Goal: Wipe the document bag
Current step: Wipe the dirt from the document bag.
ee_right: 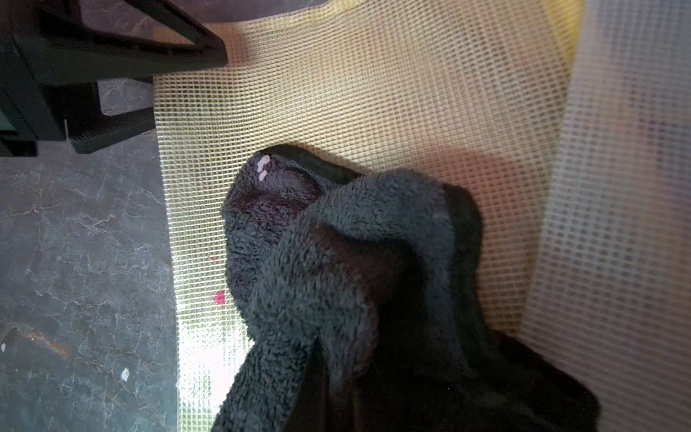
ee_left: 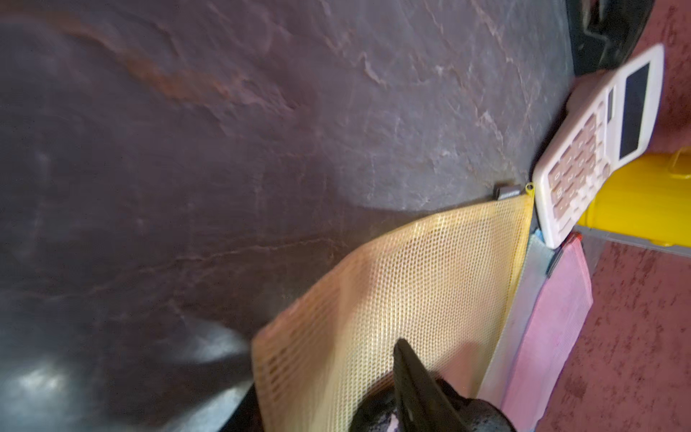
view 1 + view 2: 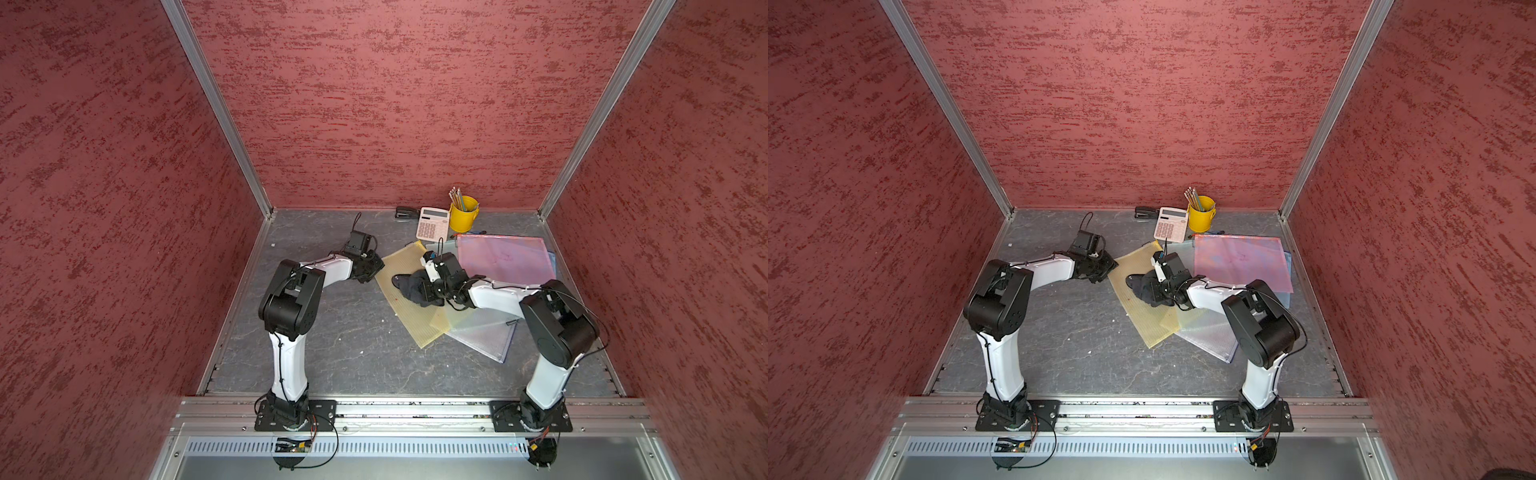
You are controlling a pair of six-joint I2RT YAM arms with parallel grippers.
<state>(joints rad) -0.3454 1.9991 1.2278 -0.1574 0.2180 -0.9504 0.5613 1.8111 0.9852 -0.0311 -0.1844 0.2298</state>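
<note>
Slate-dark table (image 3: pixel 332 332), red walls all round, and your yellow mesh bag (image 3: pixel 409 322) lies slantwise mid-table, one corner overlapping with a clear bag (image 3: pixel 486 336). Your right gripper (image 3: pixel 428 291) has its jaws pressed tight on the dark cloth (image 3: pixel 405 286), bunched down onto the mesh so it can scrub. A red spot (image 1: pixel 220 297) sits just beside the cloth, and it's likely your target. Your left gripper (image 3: pixel 374 268) straddles the bag's edge on its own side, probably to stop it sliding under the wipe. Those jaws are still closing and haven't pinched the mesh yet.
</note>
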